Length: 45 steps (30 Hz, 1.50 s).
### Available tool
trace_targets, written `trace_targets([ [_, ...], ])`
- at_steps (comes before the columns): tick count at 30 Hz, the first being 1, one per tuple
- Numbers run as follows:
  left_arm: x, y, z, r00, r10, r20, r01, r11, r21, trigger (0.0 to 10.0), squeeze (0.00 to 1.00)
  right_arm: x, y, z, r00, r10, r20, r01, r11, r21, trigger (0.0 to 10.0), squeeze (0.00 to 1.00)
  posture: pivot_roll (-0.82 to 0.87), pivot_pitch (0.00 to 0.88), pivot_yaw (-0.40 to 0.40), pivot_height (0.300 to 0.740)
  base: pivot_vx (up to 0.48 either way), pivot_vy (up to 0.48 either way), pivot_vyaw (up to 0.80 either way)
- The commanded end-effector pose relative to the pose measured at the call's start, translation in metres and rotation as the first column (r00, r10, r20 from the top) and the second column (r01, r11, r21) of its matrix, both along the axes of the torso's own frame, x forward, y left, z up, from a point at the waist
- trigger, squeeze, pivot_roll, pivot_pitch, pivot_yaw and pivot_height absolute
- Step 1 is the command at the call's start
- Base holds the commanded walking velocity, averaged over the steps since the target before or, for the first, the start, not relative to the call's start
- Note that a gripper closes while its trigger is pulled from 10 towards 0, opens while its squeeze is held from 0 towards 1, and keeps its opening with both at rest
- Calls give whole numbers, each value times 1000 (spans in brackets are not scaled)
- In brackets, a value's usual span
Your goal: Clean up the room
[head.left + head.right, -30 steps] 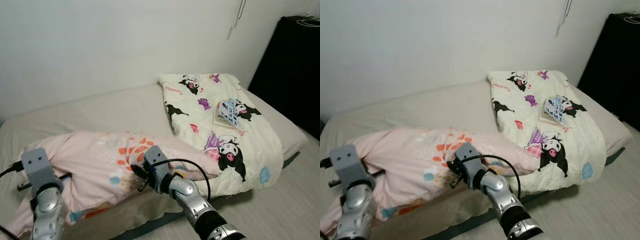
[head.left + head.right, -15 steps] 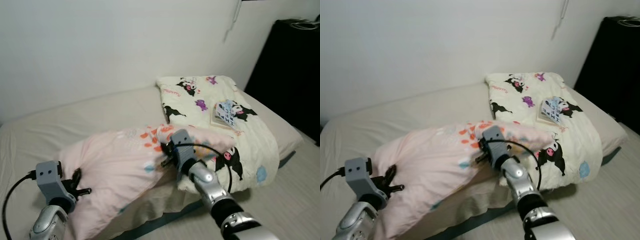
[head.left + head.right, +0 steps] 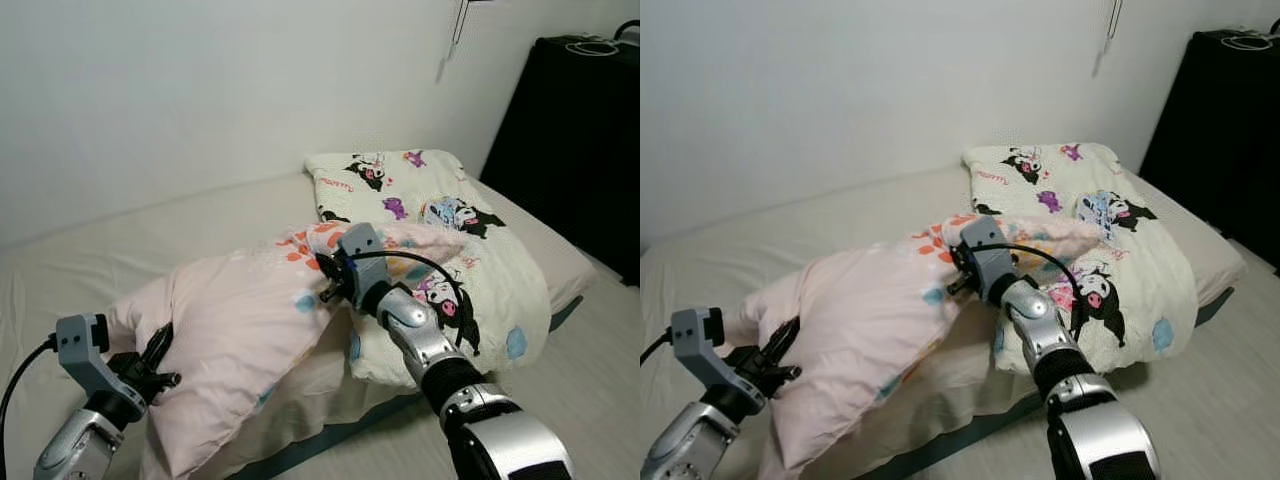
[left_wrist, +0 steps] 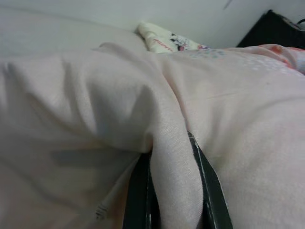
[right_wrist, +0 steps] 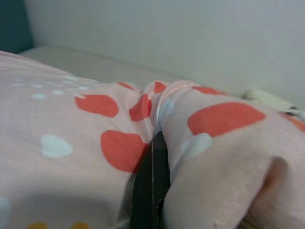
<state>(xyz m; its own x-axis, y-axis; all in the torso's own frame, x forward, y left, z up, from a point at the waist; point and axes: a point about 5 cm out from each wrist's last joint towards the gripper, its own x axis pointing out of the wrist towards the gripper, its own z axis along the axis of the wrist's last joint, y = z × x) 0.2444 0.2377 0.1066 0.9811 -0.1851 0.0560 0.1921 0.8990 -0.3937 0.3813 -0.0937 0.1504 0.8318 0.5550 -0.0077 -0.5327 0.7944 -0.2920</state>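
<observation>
A pale pink pillow (image 3: 240, 320) with orange and blue dots hangs lifted over the beige bed (image 3: 130, 250), slanting from lower left to upper right. My left gripper (image 3: 155, 358) is shut on its lower left corner; a fold of pink cloth (image 4: 174, 181) sits pinched between the black fingers (image 4: 138, 195). My right gripper (image 3: 325, 278) is shut on the pillow's upper right end, where the fingers (image 5: 155, 181) pinch dotted cloth (image 5: 119, 148). That end overlaps the cream cartoon-print blanket (image 3: 440, 230).
The cartoon blanket covers the bed's right end and hangs over its front edge. A black cabinet (image 3: 575, 140) stands at the far right. A white wall (image 3: 200, 90) runs behind the bed. Light wood floor (image 3: 590, 390) lies at the lower right.
Both grippers have carried the pillow up and to the right, so its right end now lies over the cartoon blanket. The camera has turned slightly too.
</observation>
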Motion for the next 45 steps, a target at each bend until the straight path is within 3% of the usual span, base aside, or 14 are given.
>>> trace_targets([
  [1, 1, -2, 8, 999, -31, 34, 32, 1000, -2, 10000, 0, 6, 1, 26, 992, -22, 124, 19, 1000, 22, 10000, 0, 53, 63, -21, 740, 0, 0, 0],
  [3, 2, -4, 11, 999, -15, 46, 16, 1000, -21, 10000, 0, 7, 6, 43, 979, 9, 204, -21, 998, 54, 10000, 0, 52, 64, -20, 740, 0, 0, 0],
  [5, 2, -6, 12, 999, -14, 48, 15, 1000, -26, 10000, 0, 4, 11, 45, 972, 56, 228, -69, 996, 49, 10000, 0, 51, 65, -19, 740, 0, 0, 0],
  [8, -1, -14, 7, 999, -26, 34, 27, 999, -34, 10000, 0, -11, 29, 19, 961, 218, 171, -215, 976, -36, 10000, 0, 51, 68, -18, 740, 0, 0, 0],
  [10, -1, -16, 5, 999, -24, 25, 25, 999, -31, 10000, 0, -15, 31, 7, 964, 232, 129, -229, 973, -39, 10000, 0, 51, 68, -18, 740, 0, 0, 0],
  [12, -2, -18, 1, 1000, -8, 10, 8, 1000, -10, 10000, 0, -23, 32, -17, 976, 216, 41, -215, 976, -33, 10000, 0, 55, 69, -20, 740, 0, 0, 0],
  [14, -2, -19, 0, 1000, -2, 7, 2, 1000, -4, 10000, 0, -25, 32, -23, 978, 206, 16, -206, 978, -30, 10000, 0, 55, 69, -20, 740, 0, 0, 0],
  [15, -1, -23, -6, 1000, 17, -16, -16, 1000, 20, 10000, 0, -31, 29, -41, 986, 160, -43, -161, 987, -24, 10000, 0, 62, 69, -20, 740, 0, 0, 0],
  [18, 0, -25, -9, 999, 26, -24, -25, 999, 33, 10000, 0, -33, 27, -48, 988, 143, -65, -145, 989, -22, 10000, 0, 62, 69, -20, 740, 0, 0, 0],
  [20, -1, -37, -18, 998, 8, -58, -3, 996, 87, 10000, 0, -40, 22, -61, 988, 106, -109, -104, 994, 16, 10000, 0, 55, 72, -14, 740, 0, 0, 0],
  [31, 0, -56, -23, 995, -62, -74, 70, 990, 120, 10000, 0, -40, 8, -68, 989, 22, -146, -14, 998, 55, 10000, 0, 50, 75, -11, 740, 0, 0, 0],
  [34, 4, -56, -31, 993, -22, -114, 44, 979, 199, 10000, 0, -41, 5, -75, 982, -27, -187, 37, 998, 51, 10000, 0, 55, 74, -15, 740, 0, 0, 0],
  [45, 15, -63, -33, 994, 6, -109, 22, 966, 259, 10000, 0, -43, 6, -78, 982, -57, -180, 64, 997, 37, 10000, 0, 53, 72, -15, 740, 0, 0, 0],
])
